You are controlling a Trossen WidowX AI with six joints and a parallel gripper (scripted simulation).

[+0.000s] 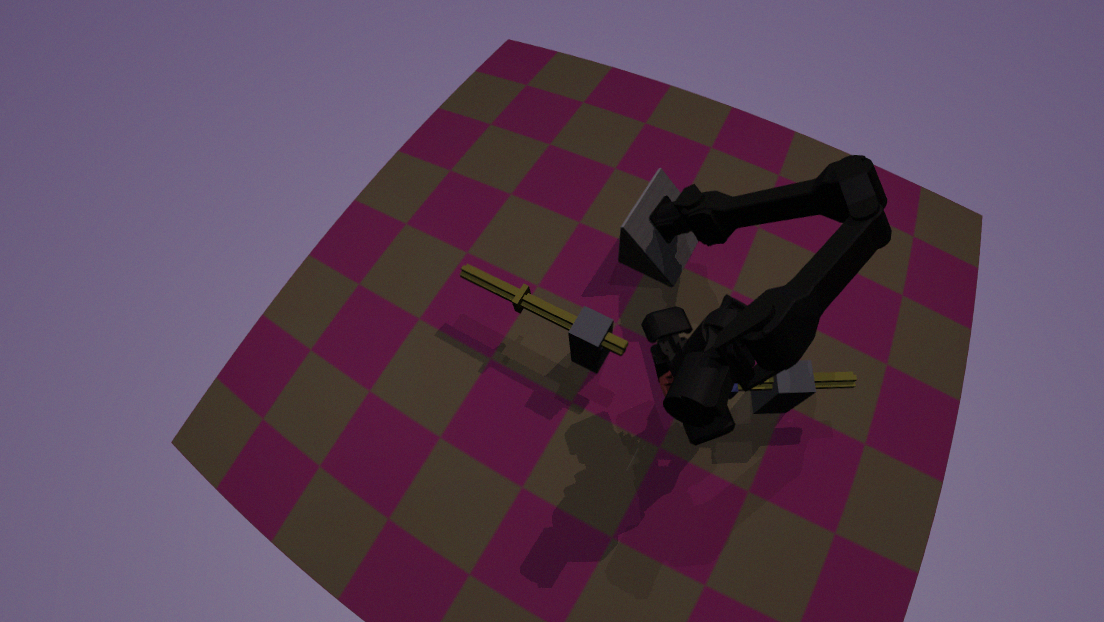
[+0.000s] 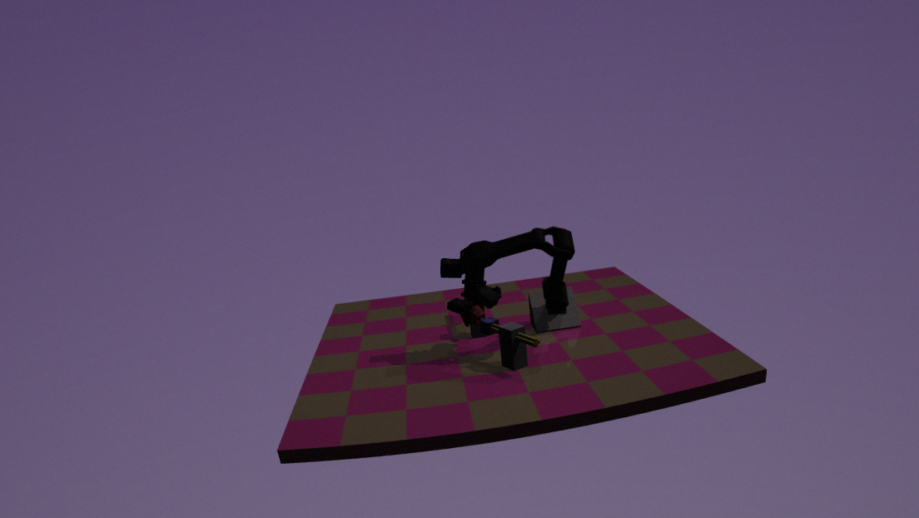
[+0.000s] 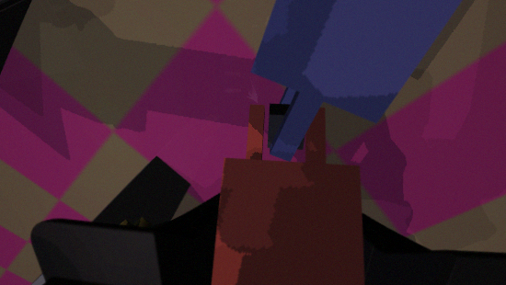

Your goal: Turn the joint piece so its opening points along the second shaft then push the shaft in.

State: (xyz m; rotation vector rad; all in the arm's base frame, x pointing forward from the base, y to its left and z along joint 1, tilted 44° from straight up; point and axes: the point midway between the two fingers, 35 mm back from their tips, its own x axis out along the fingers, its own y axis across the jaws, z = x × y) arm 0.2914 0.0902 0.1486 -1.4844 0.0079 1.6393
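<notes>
My gripper (image 3: 277, 194) (image 2: 474, 313) is shut on the red joint piece (image 3: 290, 216) (image 2: 478, 312) (image 1: 665, 380), with a dark finger on each side of it. Its two prongs point at the blue fork (image 3: 359, 55) (image 2: 489, 320) on the first shaft's end, and a blue arm reaches between them. The opening is hidden. The first yellow shaft (image 1: 838, 379) (image 2: 529, 339) passes through its grey block (image 1: 795, 376) (image 2: 514, 351). The second yellow shaft (image 1: 488, 283), with a collar (image 1: 521, 298), lies through the other block (image 1: 591, 327); its near end stands apart from the joint piece.
The arm (image 1: 822, 285) (image 2: 514, 246) arches over from its grey wedge-shaped base (image 1: 643, 210) (image 2: 546, 321). Its wrist hides much of the joint in the top view. The pink and brown checkered table (image 1: 432, 347) (image 2: 379, 392) carries both blocks.
</notes>
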